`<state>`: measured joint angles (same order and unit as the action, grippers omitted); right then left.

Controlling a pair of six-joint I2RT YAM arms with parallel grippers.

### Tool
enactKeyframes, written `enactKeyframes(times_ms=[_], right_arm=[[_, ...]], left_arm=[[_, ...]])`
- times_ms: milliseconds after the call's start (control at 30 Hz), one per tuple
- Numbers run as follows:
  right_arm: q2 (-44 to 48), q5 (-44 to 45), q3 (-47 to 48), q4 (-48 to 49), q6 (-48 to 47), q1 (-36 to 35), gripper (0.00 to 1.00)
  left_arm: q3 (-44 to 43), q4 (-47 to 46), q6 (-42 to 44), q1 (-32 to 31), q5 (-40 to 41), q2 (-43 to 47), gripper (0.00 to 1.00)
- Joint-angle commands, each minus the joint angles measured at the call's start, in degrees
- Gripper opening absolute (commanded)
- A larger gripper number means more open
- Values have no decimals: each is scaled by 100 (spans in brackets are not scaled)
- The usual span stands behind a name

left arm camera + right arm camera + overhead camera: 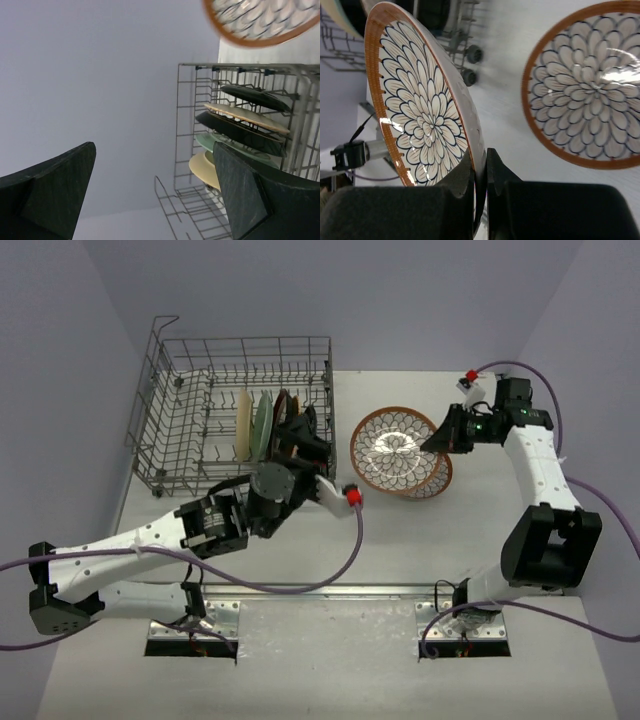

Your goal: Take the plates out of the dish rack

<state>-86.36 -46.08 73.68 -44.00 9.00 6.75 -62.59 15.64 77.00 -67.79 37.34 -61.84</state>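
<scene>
Top external view showed the dish rack [245, 340] on the left side of the table [330, 640]. About five plates [235, 132] stood on edge inside it: a cream one, a pale green one, a tan one and two dark ones. They had not been taken out yet. The left gripper [154, 150] hung over the right end of the rack. Its jaws were spread wide with nothing between them. Over on the right, the right gripper [481, 155] had its jaws pinched tight on the rim of a flower plate [425, 115], which it held face up above the table. A second flower plate [590, 85] lay flat on the table close by, so that one looked done. I think the job was not yet half finished.
</scene>
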Motion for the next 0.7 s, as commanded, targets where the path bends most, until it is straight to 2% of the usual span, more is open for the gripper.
enactKeyframes(times_ms=[0,133,267,333,400,500,667], right_arm=[[-160,-308,415,102,-212,691,0],[-642,27,567,110,-424,1168,0],[-1122,312,669,119,-608,1267,0],[-1399,417,731,136,-627,1267,0],[-1619,456,812,147,-601,1267,0],[-1901,564,885,251,-538,1267,0],[-2163,764,897,392,-593,1263,0]], left_arm=[[-1580,-103,-1477,896,361,-434,100],[-3383,1426,-3097,1879,81,-1151,100],[-4228,2589,-4679,2430,-188,-1493,100],[-4449,2992,-5274,2862,-684,-1539,100],[-4402,3137,-5714,3423,-1164,-1463,100],[-4175,3184,-5880,4209,-1710,-1306,100],[-3723,3124,-6054,4604,-2083,-1013,100]])
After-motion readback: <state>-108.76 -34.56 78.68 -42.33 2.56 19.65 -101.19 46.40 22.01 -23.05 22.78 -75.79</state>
